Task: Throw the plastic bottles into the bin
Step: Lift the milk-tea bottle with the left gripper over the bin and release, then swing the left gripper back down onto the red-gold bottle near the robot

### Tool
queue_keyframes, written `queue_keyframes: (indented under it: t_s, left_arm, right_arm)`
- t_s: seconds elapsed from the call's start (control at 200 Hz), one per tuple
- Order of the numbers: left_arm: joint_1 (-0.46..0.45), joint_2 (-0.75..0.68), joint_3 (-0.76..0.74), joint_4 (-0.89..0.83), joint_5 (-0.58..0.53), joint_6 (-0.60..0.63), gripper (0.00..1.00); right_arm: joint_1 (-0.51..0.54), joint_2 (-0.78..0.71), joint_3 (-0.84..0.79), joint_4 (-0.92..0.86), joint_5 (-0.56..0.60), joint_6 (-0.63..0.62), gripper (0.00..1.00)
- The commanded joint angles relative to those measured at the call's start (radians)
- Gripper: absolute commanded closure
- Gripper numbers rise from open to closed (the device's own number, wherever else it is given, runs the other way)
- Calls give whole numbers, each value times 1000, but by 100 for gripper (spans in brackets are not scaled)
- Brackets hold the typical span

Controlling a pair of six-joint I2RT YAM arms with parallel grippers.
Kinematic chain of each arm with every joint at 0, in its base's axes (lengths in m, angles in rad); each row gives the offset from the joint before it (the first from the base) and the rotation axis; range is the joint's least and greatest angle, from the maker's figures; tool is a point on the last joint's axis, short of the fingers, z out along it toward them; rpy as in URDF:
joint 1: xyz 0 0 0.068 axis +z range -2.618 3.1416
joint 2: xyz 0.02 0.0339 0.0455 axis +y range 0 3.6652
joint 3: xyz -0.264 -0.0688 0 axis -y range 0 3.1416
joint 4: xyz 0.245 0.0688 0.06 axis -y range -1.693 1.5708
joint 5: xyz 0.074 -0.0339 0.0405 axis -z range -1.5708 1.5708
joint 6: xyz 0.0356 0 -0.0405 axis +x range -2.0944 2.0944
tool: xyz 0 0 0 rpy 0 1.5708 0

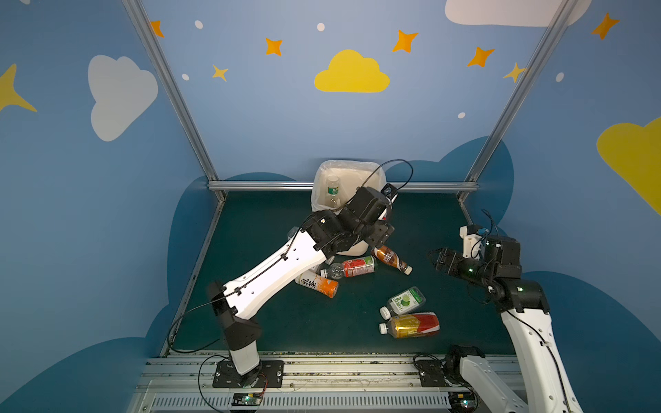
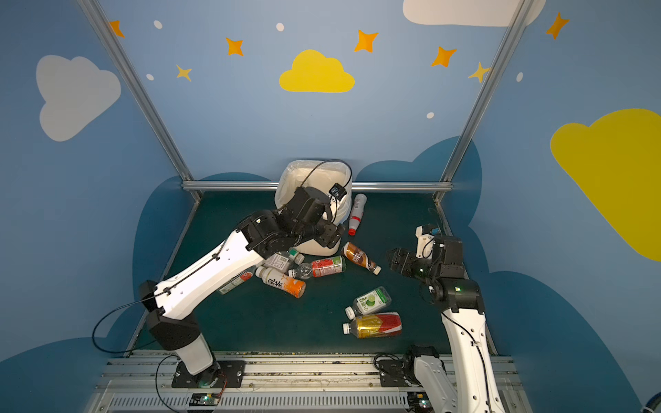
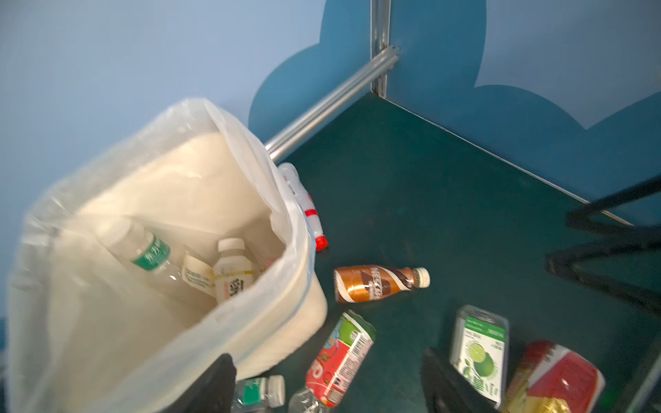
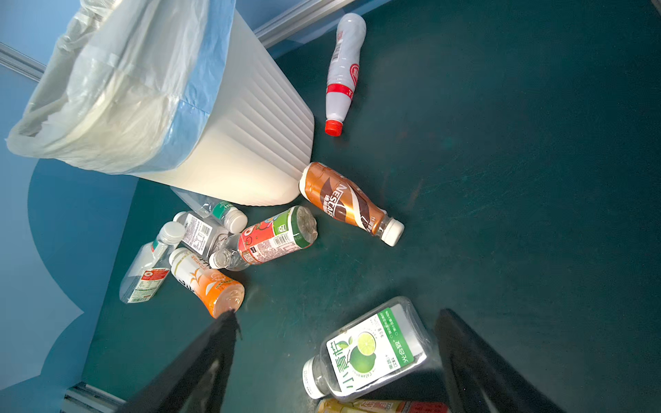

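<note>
Btwn picks: L tool (image 3: 325, 359) spread, empty, by cream-white lined plastic bin (image 1: 323, 171) mid-frame; R tool (image 4: 336, 314) spread. Next: grab clear lime-label bottle (image 1: 406, 300).

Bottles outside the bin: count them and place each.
9. White bottle right of the bin; brown, red-green, orange and three clear bottles by its front; lime and red-gold bottles near the right gripper. The left arm may hide more.
</note>
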Motion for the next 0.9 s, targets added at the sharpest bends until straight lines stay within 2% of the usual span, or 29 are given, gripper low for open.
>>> queue_keyframes:
  t_s: [0.0,0.24,0.376,0.606,0.766,0.896]
  left_arm:
    - [3,-62,-177,67,95,-105,24]
    - [-33,-125,-431,145,278,-164,35]
    - [-111,-96,-483,186,279,-129,36]
    - [-232,52,-415,167,327,-88,38]
    - [-280,196,-279,64,354,-64,42]
    - [-315,260,-235,54,370,-58,43]
  right_arm:
    - [-3,10,-23,15,-8,-7,12]
    - [-3,31,-78,47,-37,20,12]
    - [-3,46,-100,57,-44,20,12]
    - [-3,58,-125,69,-58,15,13]
    - [-4,56,-130,65,-56,12,12]
    - [-4,59,-136,62,-54,8,12]
